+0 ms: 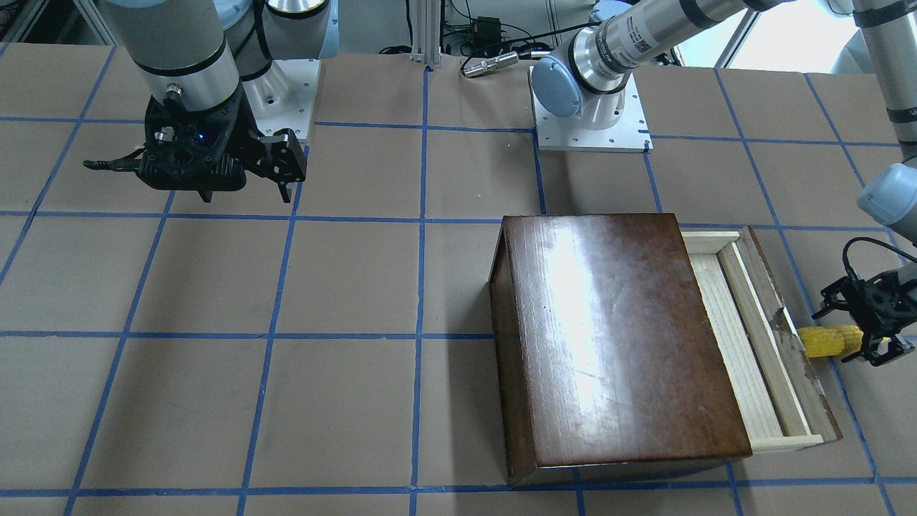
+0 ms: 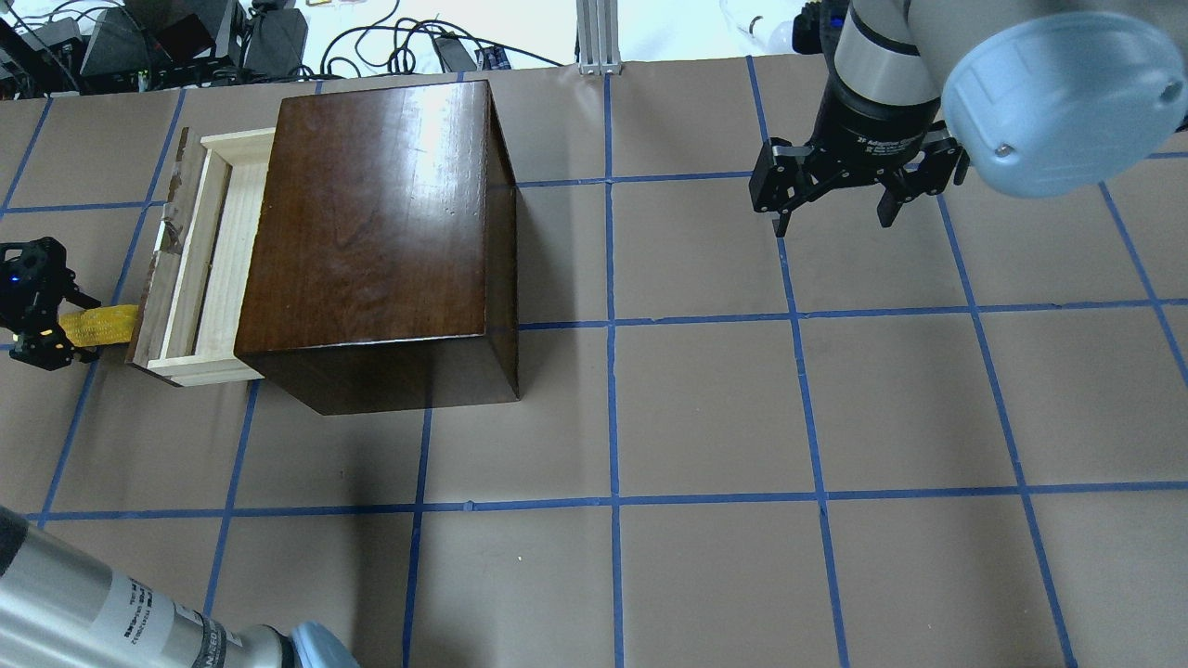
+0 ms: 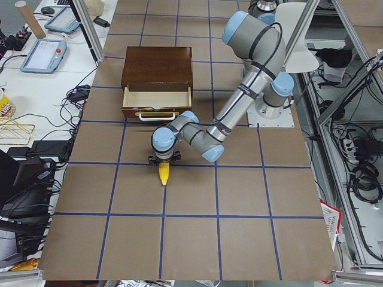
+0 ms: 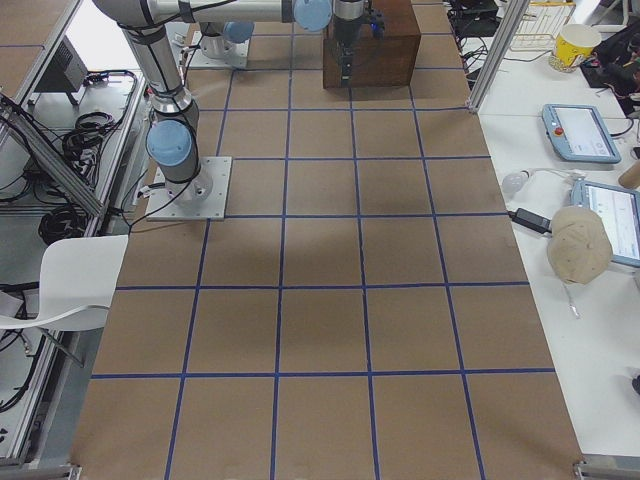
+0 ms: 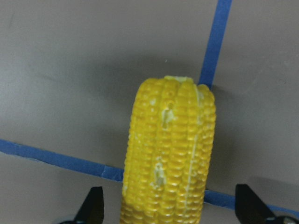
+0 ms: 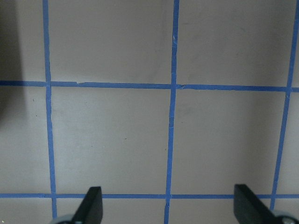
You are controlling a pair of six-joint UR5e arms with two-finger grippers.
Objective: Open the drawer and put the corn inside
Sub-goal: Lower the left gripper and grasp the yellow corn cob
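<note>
Brown tabletop (image 2: 705, 408), blue tape grid, cables (image 2: 399, 42) tangled along the far edge. Left arm's folded low, left gripper (image 1: 856, 337) around the corn (image 1: 824, 342), fingers (image 5: 93, 205) spread, touching neither side, just outside the front panel of the open drawer (image 1: 723, 337). Right gripper (image 2: 832, 223) hangs over the grid, spread wide, well right of the box (image 2: 371, 213).

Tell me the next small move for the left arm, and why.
Probably close the left gripper: its fingers flank the corn without touching it, and the drawer already stands open, ready to receive it.
</note>
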